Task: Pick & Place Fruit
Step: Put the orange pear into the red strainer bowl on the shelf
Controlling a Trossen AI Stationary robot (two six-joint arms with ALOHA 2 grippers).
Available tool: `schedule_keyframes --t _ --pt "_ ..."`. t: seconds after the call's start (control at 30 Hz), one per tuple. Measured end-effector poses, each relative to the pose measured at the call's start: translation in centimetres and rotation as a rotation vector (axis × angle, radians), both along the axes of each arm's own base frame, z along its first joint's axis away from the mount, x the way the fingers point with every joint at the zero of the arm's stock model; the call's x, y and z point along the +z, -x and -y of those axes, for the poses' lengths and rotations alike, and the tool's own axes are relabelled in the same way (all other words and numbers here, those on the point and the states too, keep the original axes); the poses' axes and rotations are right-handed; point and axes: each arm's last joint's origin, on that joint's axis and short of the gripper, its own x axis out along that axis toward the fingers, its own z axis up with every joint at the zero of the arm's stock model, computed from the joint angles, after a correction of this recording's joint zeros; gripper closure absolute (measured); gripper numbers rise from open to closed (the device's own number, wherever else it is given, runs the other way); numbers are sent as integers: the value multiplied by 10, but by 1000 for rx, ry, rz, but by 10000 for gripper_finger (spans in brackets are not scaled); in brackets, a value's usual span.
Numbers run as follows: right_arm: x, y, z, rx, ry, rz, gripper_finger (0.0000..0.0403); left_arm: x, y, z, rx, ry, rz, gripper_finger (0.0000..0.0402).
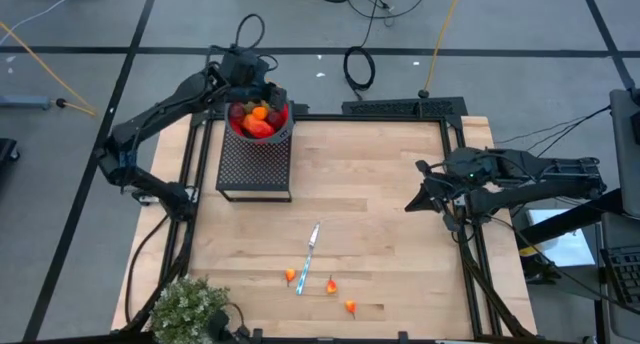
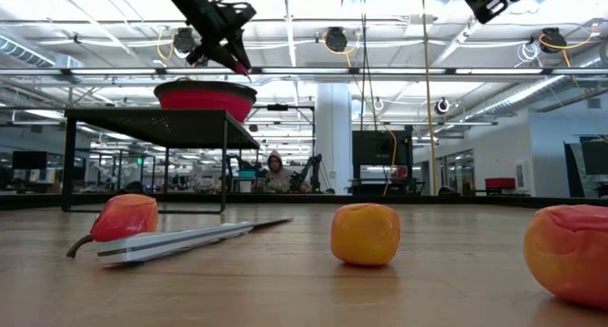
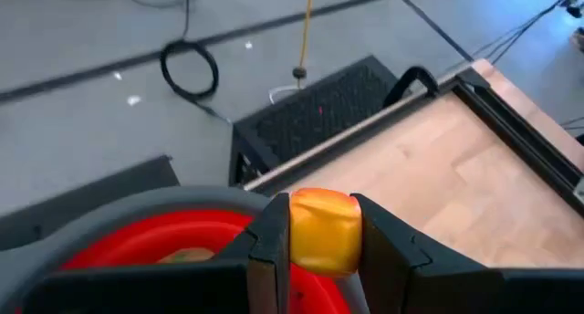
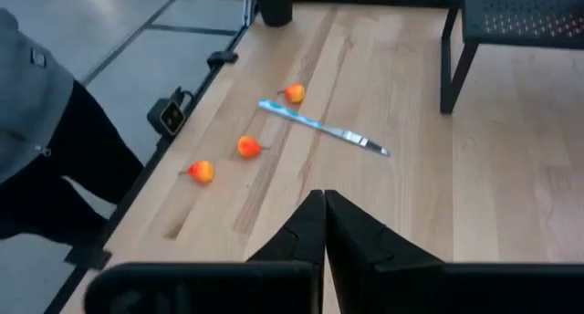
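Left gripper (image 3: 321, 236): poised over the red bowl (image 1: 279, 125), its two dark fingers (image 3: 269, 245) pinching a yellow-orange fruit (image 3: 321, 230) squarely between them; the fruit bulges above the fingertips and fills the gap from side to side.
Held fruit: directly above the bowl's rim in the left wrist view, clear of the wooden table (image 1: 380, 194).
Red bowl: sits on top of a black mesh stand (image 1: 255, 169) at the table's far left corner, already heaped with fruit (image 1: 258, 119) in red, orange and dark tones.
Low view: the left gripper (image 2: 233, 56) hangs just above the bowl (image 2: 206, 97), which rests on the stand's dark top.
Loose fruit: three small red-orange pieces lie on the table well away from the bowl, toward the near edge, one (image 1: 290, 275) just beside a knife (image 1: 308, 256), another (image 1: 331, 285) close to the knife's handle end, the third (image 1: 350, 305) nearest the edge.
Knife: flat on the table between the stand and the near edge, pale blade and light handle.
Right gripper (image 4: 325, 221): waits at the table's right side, far from the bowl, fingers pressed together and holding nothing.
Plant (image 1: 190, 309): bushy grey-green, at the near left corner, well apart from the bowl.
Background: a person is seated far off in the room beyond the stand in the low view.
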Motion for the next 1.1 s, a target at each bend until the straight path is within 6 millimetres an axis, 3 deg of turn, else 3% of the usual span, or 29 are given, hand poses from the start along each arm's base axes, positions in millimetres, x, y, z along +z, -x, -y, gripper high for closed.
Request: schedule_keyframes --t 0.27,0.5,1.1 --pt "6 16 1 -24 -25 38 403 -17 0 -15 34 78 -35 314" --pt "8 24 3 -95 -6 54 403 -24 6 -12 73 142 -122 314" --pt "8 25 3 -96 -7 57 403 -37 -7 -16 117 180 -124 314"
